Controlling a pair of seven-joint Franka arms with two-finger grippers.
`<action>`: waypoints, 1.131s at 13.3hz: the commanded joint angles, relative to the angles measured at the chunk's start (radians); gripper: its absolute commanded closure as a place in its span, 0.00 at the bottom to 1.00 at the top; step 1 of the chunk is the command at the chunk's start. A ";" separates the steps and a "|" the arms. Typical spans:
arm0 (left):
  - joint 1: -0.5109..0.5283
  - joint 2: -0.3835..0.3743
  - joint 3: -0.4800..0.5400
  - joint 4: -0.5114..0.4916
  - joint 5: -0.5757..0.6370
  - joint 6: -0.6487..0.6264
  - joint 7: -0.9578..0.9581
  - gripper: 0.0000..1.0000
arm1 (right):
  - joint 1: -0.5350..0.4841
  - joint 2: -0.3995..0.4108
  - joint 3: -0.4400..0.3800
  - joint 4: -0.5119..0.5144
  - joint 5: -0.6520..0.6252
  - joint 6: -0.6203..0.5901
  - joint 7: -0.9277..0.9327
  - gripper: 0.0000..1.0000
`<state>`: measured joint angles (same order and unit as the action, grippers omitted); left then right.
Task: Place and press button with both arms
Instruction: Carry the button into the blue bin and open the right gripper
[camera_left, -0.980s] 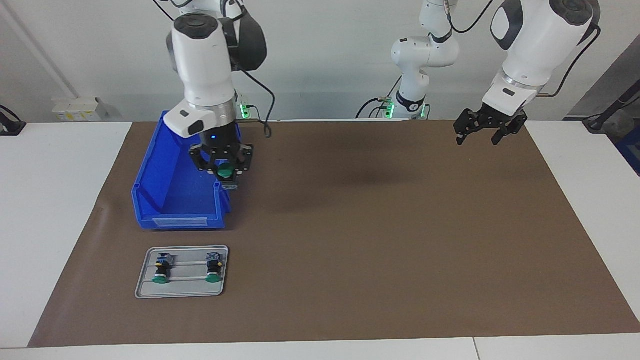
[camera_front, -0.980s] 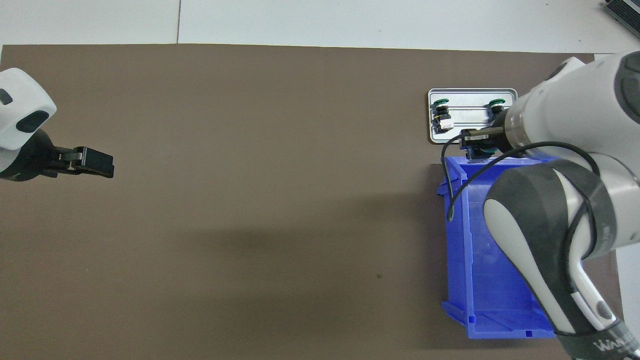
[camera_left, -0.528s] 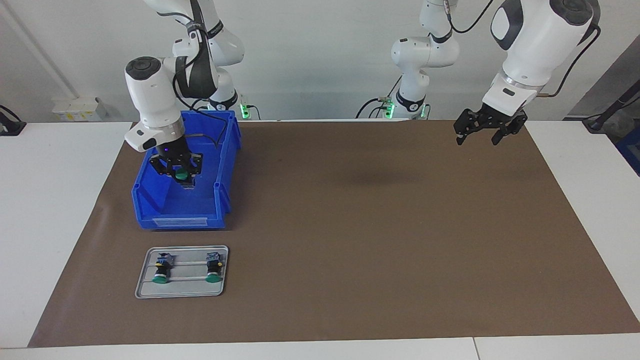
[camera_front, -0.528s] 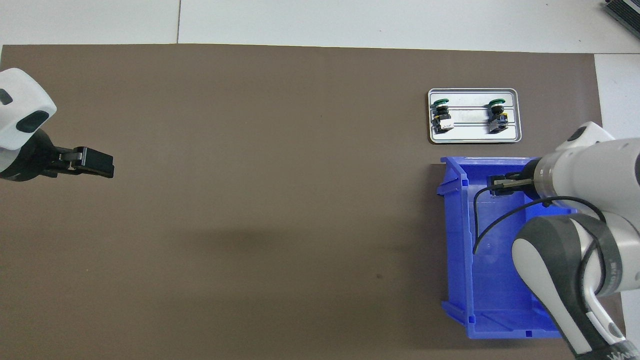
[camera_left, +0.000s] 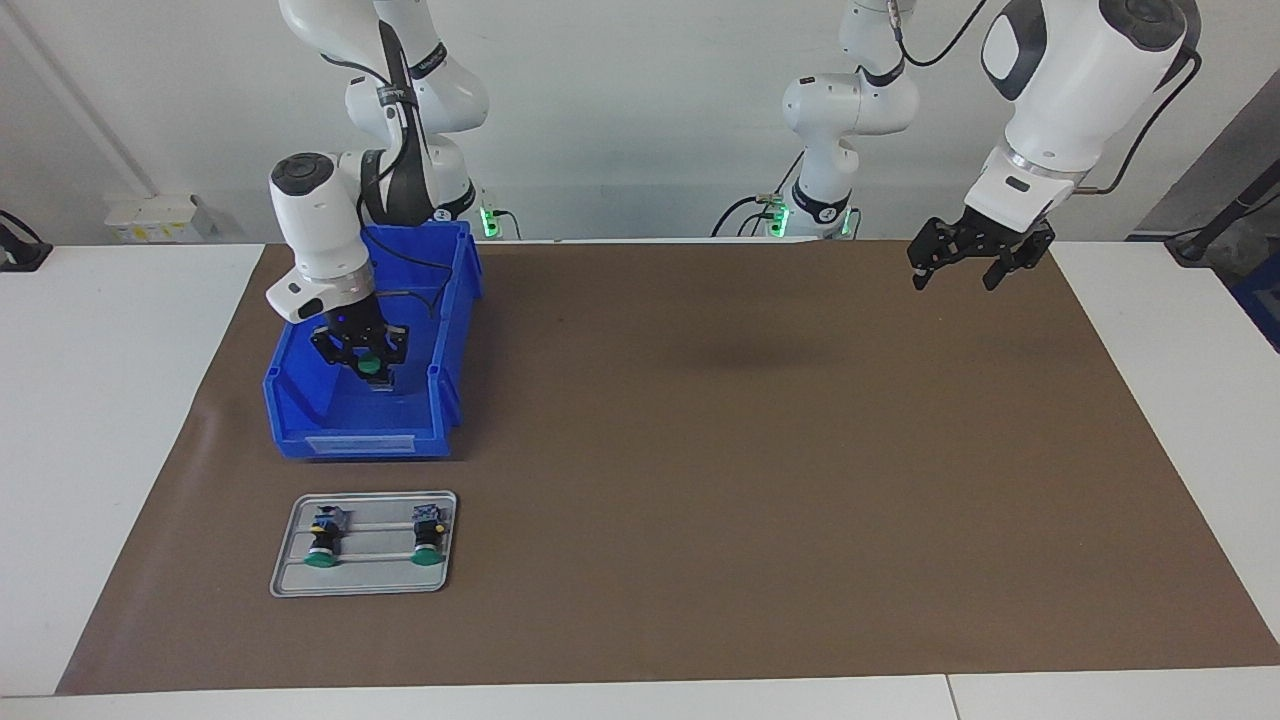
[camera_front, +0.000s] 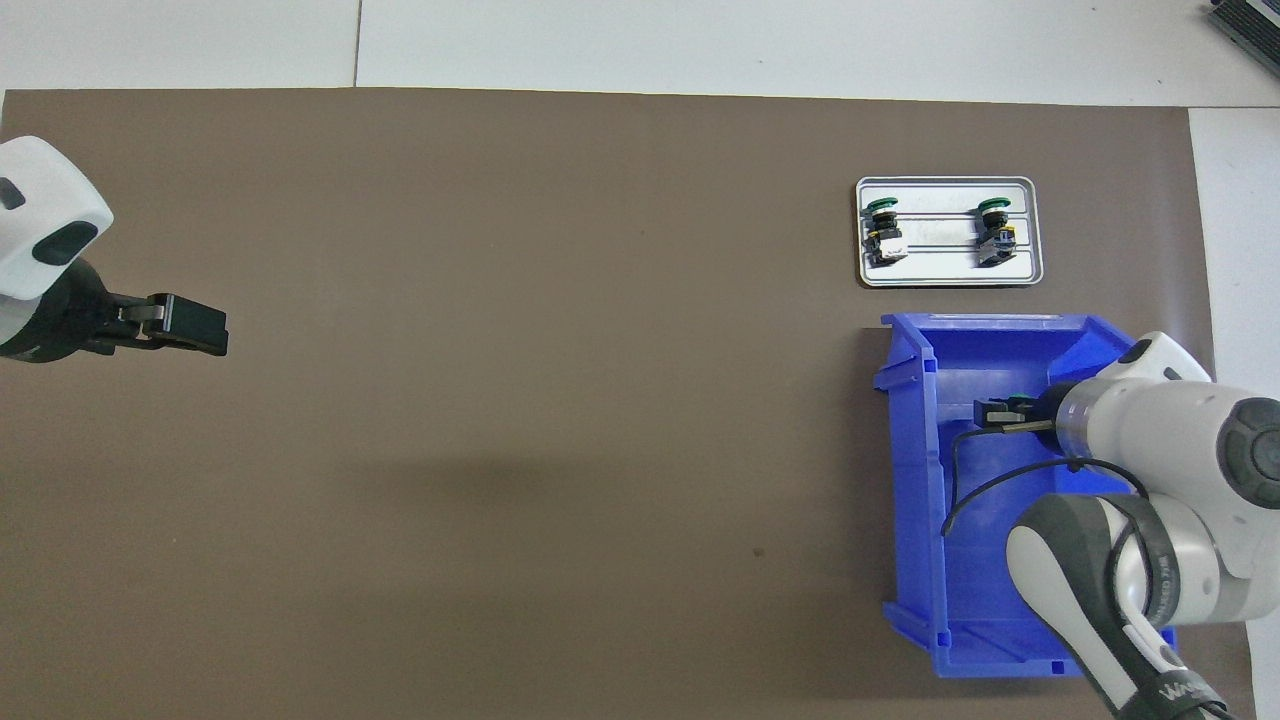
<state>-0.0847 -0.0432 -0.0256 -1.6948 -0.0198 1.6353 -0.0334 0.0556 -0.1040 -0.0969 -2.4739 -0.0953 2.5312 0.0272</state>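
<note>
At the right arm's end of the table, on the brown mat (camera_left: 750, 450): a blue bin (camera_left: 360, 442) (camera_front: 910, 480), nearer to the robots than a grey tray (camera_left: 285, 560) (camera_front: 1030, 270). On the tray, two buttons (camera_left: 321, 540) (camera_front: 882, 228) lying on their sides, well apart, green caps pointing away from the robots.

Down inside the bin: the right gripper (camera_left: 358, 352) (camera_front: 1000, 412), pointing downward, clenched on the button (camera_left: 370, 366). Green cap visible between the fingers in the facing view, grey body just under it. Held within the bin's walls, toward the end of the bin farther from the robots. Cannot tell whether the body touches the bin's floor. From overhead, mostly hidden under the wrist, only a sliver of green showing at the fingertips.

Middle of the mat: bare, a faint shadow only.

At the left arm's end: the left gripper (camera_left: 955, 275) (camera_front: 190, 328) waiting in the air over the mat's edge, released, fingers spread and pointing down, holding nothing.
</note>
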 joint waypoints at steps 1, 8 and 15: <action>0.002 -0.029 0.003 -0.031 -0.009 0.005 0.009 0.00 | -0.025 0.044 0.014 -0.008 0.011 0.072 -0.009 0.87; 0.002 -0.029 0.003 -0.031 -0.009 0.005 0.009 0.00 | -0.016 0.030 0.016 0.030 0.014 0.037 0.054 0.00; 0.002 -0.030 0.003 -0.031 -0.009 0.005 0.009 0.00 | -0.010 -0.011 0.025 0.470 0.066 -0.569 0.143 0.00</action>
<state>-0.0847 -0.0432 -0.0256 -1.6948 -0.0198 1.6353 -0.0334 0.0506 -0.1307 -0.0837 -2.1195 -0.0452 2.0789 0.1314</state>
